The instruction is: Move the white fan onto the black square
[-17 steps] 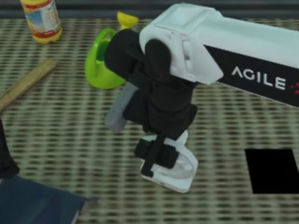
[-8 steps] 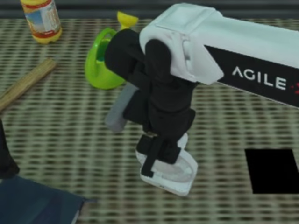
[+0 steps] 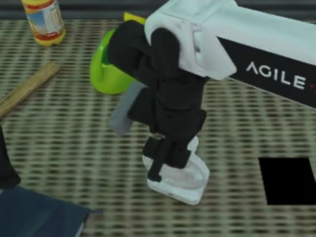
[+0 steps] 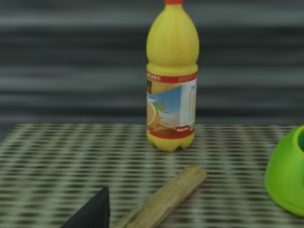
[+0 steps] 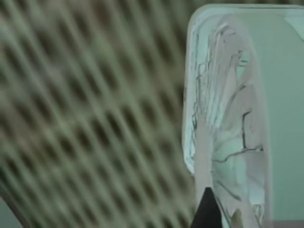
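Observation:
The white fan [image 3: 190,180] lies face up on the woven table top, left of the black square [image 3: 289,180] and apart from it. My right gripper [image 3: 167,165] reaches down onto the fan's left part and is shut on the white fan. In the right wrist view the fan's translucent grille [image 5: 232,118] fills the right part of the frame, with one dark fingertip [image 5: 206,213] against it. My left gripper [image 3: 4,168] stays parked at the table's left edge and stands open; the left wrist view shows one of its fingertips [image 4: 95,213].
A green watering can [image 3: 106,71] stands behind the right arm. Far left at the back is a yellow juice bottle [image 3: 44,22], with a wooden block [image 3: 27,89] lying below it. A dark blue object [image 3: 39,215] sits at the front left corner.
The right gripper's fingers have drawn in on the fan. The right arm has risen slightly, and the fan has shifted a little with it.

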{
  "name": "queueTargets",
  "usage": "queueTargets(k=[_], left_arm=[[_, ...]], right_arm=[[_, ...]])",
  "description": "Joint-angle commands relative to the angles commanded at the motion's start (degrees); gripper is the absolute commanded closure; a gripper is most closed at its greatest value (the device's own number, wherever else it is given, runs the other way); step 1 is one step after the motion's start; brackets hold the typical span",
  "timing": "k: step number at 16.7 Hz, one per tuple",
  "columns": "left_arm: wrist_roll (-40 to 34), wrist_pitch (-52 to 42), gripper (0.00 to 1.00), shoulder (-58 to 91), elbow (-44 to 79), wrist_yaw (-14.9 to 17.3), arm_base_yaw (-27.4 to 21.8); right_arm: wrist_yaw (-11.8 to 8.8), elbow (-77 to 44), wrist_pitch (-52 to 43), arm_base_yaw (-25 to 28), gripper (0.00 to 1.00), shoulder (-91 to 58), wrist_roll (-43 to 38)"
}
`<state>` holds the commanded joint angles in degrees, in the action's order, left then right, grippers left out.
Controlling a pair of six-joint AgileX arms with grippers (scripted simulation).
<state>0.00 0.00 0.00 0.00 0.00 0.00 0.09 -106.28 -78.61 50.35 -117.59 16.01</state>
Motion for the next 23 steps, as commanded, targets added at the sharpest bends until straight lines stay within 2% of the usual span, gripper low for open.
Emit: queueTargets(k=[5, 9, 12, 15, 23], left_arm=[[0.0, 0.0, 0.0, 0.0, 0.0, 0.0, 0.0], [0.0, 0.0, 0.0, 0.0, 0.0, 0.0, 0.0], [0.0, 0.0, 0.0, 0.0, 0.0, 0.0, 0.0], [0.0, 0.0, 0.0, 0.0, 0.0, 0.0, 0.0], [0.0, 0.0, 0.0, 0.0, 0.0, 0.0, 0.0]], right_arm=[[0.0, -8.3, -7.58, 0.15, 1.0, -0.43, -0.01], [-0.01, -8.12, -7.49, -0.18, 1.0, -0.23, 0.03], [-0.03, -5.15, -7.39, -2.36, 1.0, 1.5, 3.86], [-0.12, 0.73, -6.56, -7.39, 1.0, 5.92, 13.15], [-0.54, 22.36, -1.57, -25.79, 1.0, 23.95, 47.67]])
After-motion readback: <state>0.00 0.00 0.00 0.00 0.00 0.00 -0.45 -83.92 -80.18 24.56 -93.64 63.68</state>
